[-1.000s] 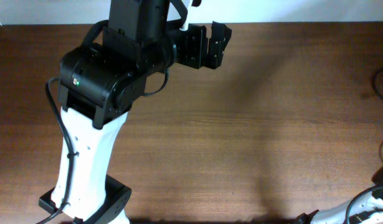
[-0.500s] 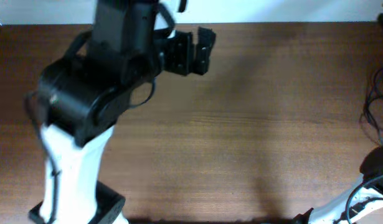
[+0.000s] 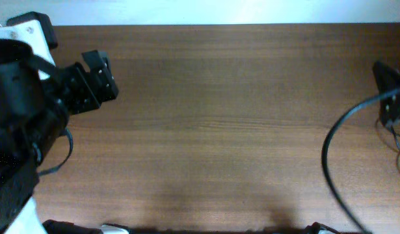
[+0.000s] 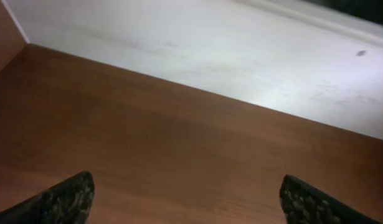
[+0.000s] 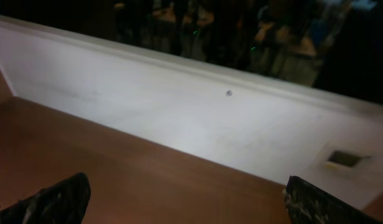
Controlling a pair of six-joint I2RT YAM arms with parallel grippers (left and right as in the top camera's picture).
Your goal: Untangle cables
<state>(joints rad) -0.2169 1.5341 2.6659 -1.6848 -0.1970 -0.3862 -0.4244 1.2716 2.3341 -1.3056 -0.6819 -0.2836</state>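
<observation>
The cables (image 3: pixel 399 151) show only in part from overhead: a few thin black cords in loose curves at the table's (image 3: pixel 239 130) far right edge, running out of view. Their plug ends can't be made out.

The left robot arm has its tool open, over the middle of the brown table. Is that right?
Not quite. The left tool is open, but it hangs over the left side of the brown table, not the middle. The overhead view shows where it is, and the left wrist view shows its fingertips far apart.
</observation>
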